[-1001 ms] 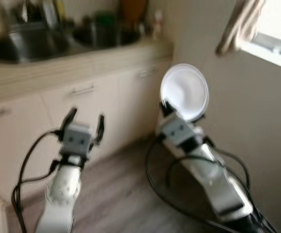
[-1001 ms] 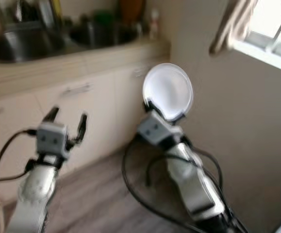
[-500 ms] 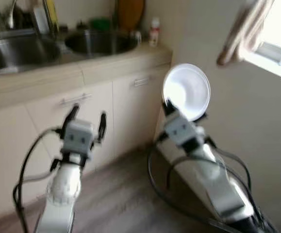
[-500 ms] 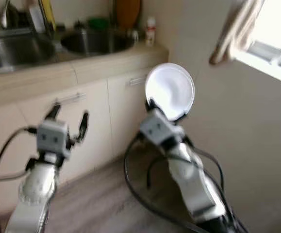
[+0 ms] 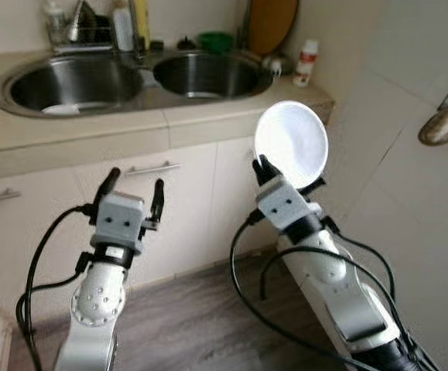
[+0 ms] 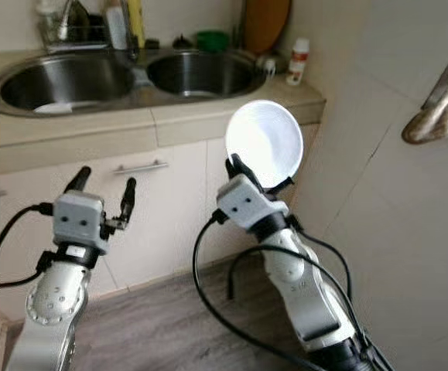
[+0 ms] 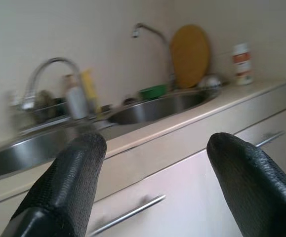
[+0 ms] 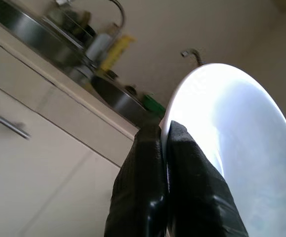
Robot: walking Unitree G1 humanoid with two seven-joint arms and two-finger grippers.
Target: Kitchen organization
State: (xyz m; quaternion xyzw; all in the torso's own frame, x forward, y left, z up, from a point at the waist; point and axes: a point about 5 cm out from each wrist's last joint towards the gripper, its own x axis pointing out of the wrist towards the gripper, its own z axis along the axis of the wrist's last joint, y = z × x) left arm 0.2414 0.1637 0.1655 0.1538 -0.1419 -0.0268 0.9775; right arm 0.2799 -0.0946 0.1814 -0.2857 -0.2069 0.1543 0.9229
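I am facing a kitchen counter (image 5: 92, 135) with a double sink (image 5: 76, 81) set into it. Over the last second the whole view has swung and sharpened: the counter now sits more squarely ahead and lower in the head views, and the blur is gone. That is my camera turning and steadying, not the things moving.

My right pincer (image 5: 264, 167) is raised in front of the cabinet doors, clamped on the lower rim of a white plate (image 5: 291, 144). The plate stands upright on edge, its face toward me, just as it did a second ago. In the right wrist view the two black fingers (image 8: 184, 163) are pressed together over the rim, with the sink beyond.

My left pincer (image 5: 134, 192) is held up beside it, well apart from the plate, fingers (image 7: 71, 182) spread and empty. It looks at a drawer handle (image 7: 128, 215) and the far basin (image 5: 208, 73).

Behind the sink stand a tap (image 7: 150, 30), bottles (image 5: 123, 23), a green bowl (image 5: 214, 40) and a round wooden board (image 5: 271, 23). A small white bottle (image 5: 306, 62) stands at the counter's right end.

I judge the turn toward the counter is nearly done, and the plate is ready to be carried to the sink or counter. It is not yet over either.
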